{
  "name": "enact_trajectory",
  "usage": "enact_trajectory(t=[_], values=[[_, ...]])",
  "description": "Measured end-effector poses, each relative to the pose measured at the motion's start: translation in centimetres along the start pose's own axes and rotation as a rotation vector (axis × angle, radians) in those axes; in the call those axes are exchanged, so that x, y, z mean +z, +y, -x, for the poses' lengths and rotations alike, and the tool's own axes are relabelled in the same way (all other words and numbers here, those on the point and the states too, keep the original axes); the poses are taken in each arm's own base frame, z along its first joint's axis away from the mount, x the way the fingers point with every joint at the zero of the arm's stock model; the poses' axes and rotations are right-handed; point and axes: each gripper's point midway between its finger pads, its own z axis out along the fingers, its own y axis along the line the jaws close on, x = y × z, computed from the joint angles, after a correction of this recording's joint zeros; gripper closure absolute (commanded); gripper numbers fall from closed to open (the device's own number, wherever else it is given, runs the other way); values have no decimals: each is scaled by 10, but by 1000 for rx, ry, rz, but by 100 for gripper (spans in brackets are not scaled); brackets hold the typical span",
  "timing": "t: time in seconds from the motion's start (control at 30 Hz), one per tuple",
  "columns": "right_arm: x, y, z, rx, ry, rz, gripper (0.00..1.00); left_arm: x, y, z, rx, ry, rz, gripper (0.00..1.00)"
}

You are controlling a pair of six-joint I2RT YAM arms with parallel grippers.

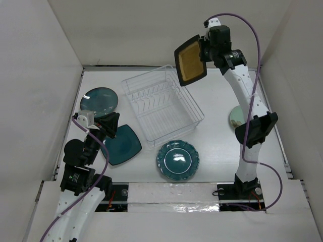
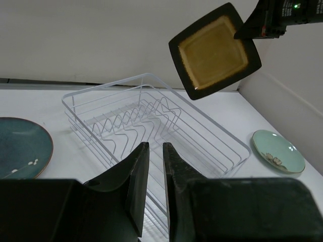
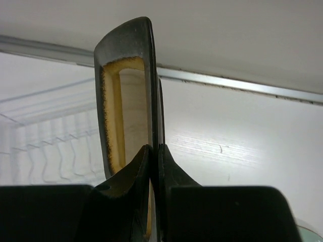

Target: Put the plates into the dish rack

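My right gripper (image 1: 203,50) is shut on the edge of the black-rimmed tan rectangular plate (image 1: 191,60) and holds it high in the air, upright, above the far right corner of the dish rack (image 1: 194,108). The right wrist view shows this plate (image 3: 123,101) edge-on between the gripper's (image 3: 155,147) fingers. My left gripper (image 1: 112,125) is empty, its jaws almost together, and it hovers over the square teal plate (image 1: 121,145). A plain round teal plate (image 1: 99,101) lies left of the rack. A scalloped teal plate (image 1: 177,160) lies in front of it. The rack holds no plates.
A small pale green plate (image 1: 235,117) lies right of the rack, partly behind the right arm; it also shows in the left wrist view (image 2: 277,150). White walls enclose the table on the left, back and right.
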Motion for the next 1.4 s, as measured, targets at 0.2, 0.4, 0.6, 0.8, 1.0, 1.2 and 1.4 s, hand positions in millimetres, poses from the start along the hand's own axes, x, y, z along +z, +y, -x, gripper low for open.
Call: enact_trajectory(t=[0.2, 0.4, 0.6, 0.8, 1.0, 1.2, 1.4], values=[[22, -2, -37, -98, 116, -77, 100, 0, 0, 0, 0, 0, -1, 85], [26, 12, -56, -155, 170, -77, 100, 0, 0, 0, 0, 0, -2, 85], [25, 26, -56, -176, 160, -63, 100, 0, 0, 0, 0, 0, -2, 85], [24, 29, -54, -198, 156, -62, 100, 0, 0, 0, 0, 0, -2, 85], [24, 29, -54, -215, 156, -68, 100, 0, -1, 0, 0, 0, -3, 85], [30, 33, -63, -230, 174, -64, 100, 0, -1, 0, 0, 0, -3, 85], [46, 41, -84, -244, 215, -49, 100, 0, -1, 0, 0, 0, -3, 85]])
